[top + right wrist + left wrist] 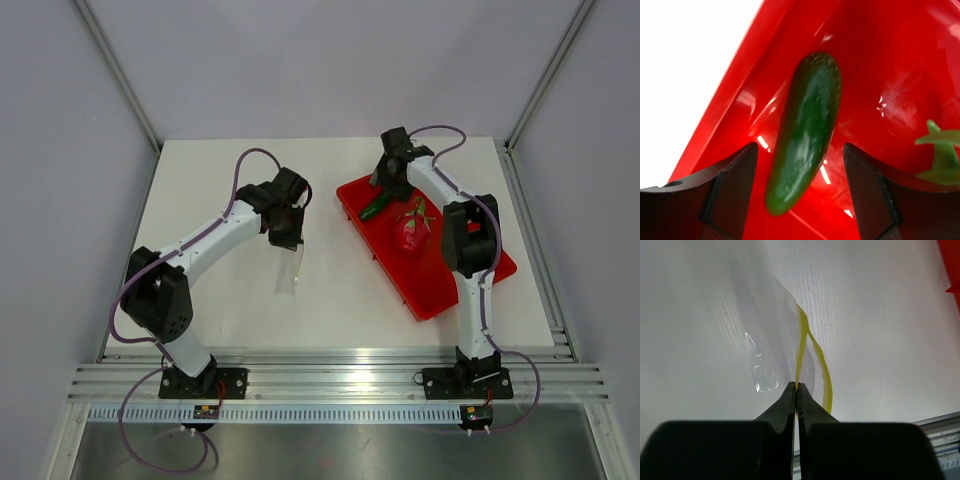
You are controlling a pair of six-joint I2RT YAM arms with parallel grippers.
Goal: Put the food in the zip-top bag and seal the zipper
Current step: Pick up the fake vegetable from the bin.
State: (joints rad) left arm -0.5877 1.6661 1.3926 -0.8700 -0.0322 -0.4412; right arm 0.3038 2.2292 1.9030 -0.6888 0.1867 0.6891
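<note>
L pincer (288, 235) sits left of ctr in the top view, jaws together and clamped on the zipper (801, 340) of the bag (289, 268). In the L wrist view the tips (796, 386) pinch one yellow-green strip at bottom ctr. The 2nd strip bows away to the right, so the mouth gapes there. The clear bag (765, 340) runs up and left from the pinch over the white tabletop (880, 315). Can't tell if its far end touches the tabletop (220, 180).

R pincer (385, 185) is at upper right of the top view, over the upper-left corner of the red tray (440, 290). Its jaws stand apart. In the R wrist view the food (807, 135) lies on the tray (880, 50) btwn the two fingers of that pincer (800, 147), w/ a gap each side, not gripped. In the top view the food (376, 207) sits just left of the dragon fruit (410, 232). Green leaf tips (940, 150) show at the right edge.
</note>
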